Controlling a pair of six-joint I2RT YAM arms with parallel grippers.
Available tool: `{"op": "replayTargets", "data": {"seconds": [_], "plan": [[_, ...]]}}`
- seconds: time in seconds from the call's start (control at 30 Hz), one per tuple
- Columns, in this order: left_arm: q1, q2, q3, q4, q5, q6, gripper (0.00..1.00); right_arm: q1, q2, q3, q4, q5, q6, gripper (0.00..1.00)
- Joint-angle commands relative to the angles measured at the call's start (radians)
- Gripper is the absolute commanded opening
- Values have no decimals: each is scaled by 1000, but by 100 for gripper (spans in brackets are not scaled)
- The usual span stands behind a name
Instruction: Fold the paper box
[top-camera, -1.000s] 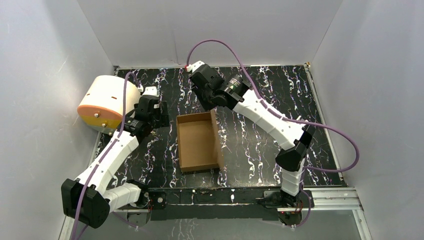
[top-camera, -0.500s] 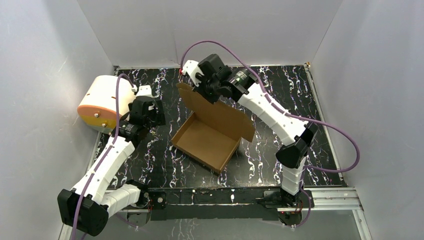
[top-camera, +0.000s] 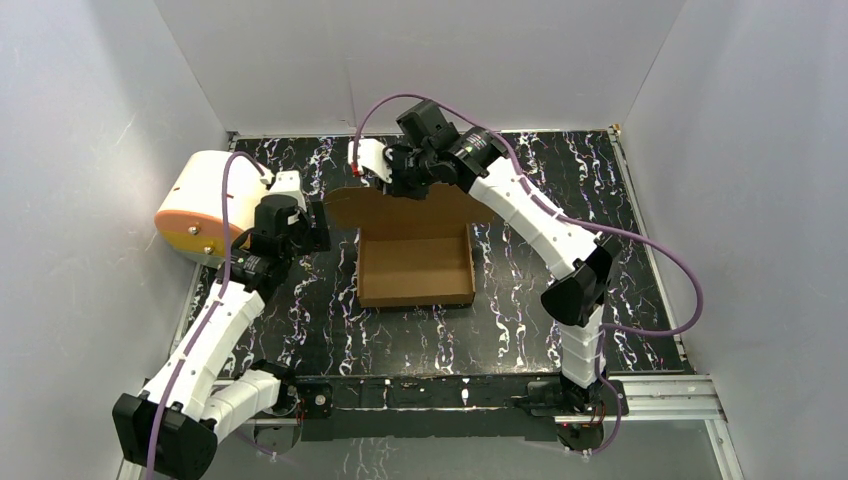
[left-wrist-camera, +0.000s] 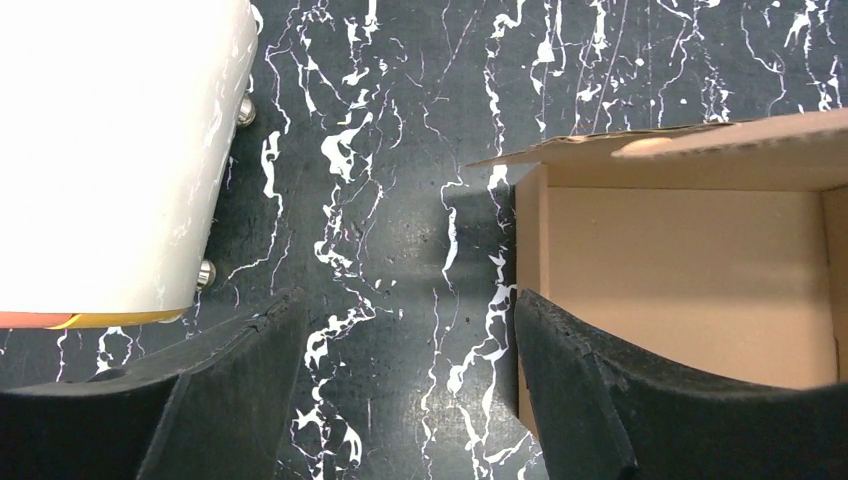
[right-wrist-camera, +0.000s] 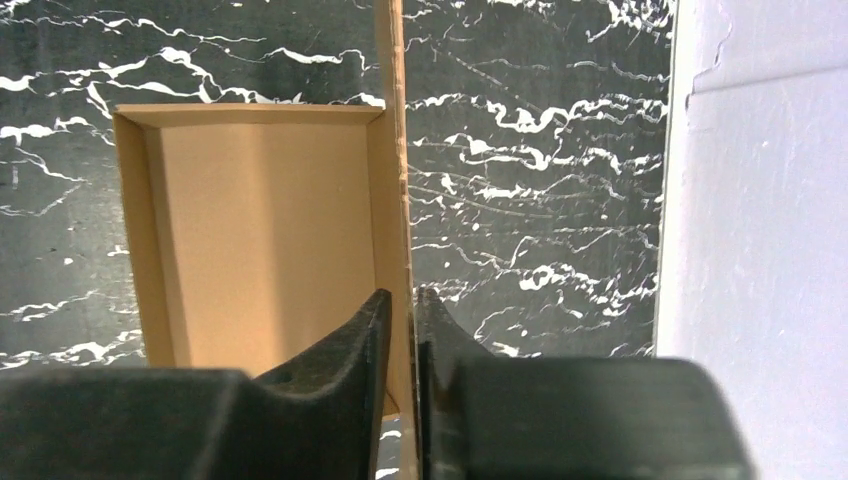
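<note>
Right now the paper box (top-camera: 415, 270) sits near the middle of the black marbled bench (top-camera: 520, 290), an open shallow tray of plain brown cardboard with its long sides running left to right. Its lid (top-camera: 400, 208) rises from the far wall, roughly upright, with a rounded corner jutting out to the left. The right claw (top-camera: 396, 186) reaches in from the right and pinches the lid near its top edge. In the right wrist view the cardboard runs edge-on between the 2 fingers (right-wrist-camera: 350, 340), which press against it from both sides, and the tray's floor lies to the left of the sheet. The left claw (left-wrist-camera: 405, 300) hangs well above the bench, some way left of the tray, spread wide with only bench showing between its 2 fingers. A cream-white cylinder (top-camera: 215, 195) with an orange face lies at the left edge of the bench, near the left claw and well apart from the box
</note>
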Motion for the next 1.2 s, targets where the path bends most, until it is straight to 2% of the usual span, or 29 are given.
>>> {"op": "replayTargets", "data": {"seconds": [0.0, 0.1, 0.17, 0.27, 0.37, 0.53, 0.73, 0.9, 1.17], "plan": [[13, -44, -11, 38, 56, 38, 74, -1, -11, 25, 102, -27, -65, 31], [13, -51, -17, 47, 82, 55, 75, -1, -82, -48, 185, 37, 8, 43], [14, -50, -17, 52, 93, 64, 75, -2, -142, -113, 243, 90, 63, 59], [14, -42, -5, 61, 111, 78, 77, -4, -256, -250, 334, 187, 135, 76], [22, -34, 2, 85, 149, 96, 79, -34, -376, -414, 427, 257, 199, 85], [75, 14, 30, 109, 264, 107, 81, -234, -558, -652, 522, 51, 322, 88], [198, 78, 44, 152, 478, 99, 81, -393, -697, -902, 647, -59, 348, 94], [227, 103, 84, 174, 582, 147, 81, -536, -706, -953, 663, -217, 337, 92], [227, 168, 203, 136, 709, 224, 77, -550, -662, -941, 690, -342, 311, 85]]}}
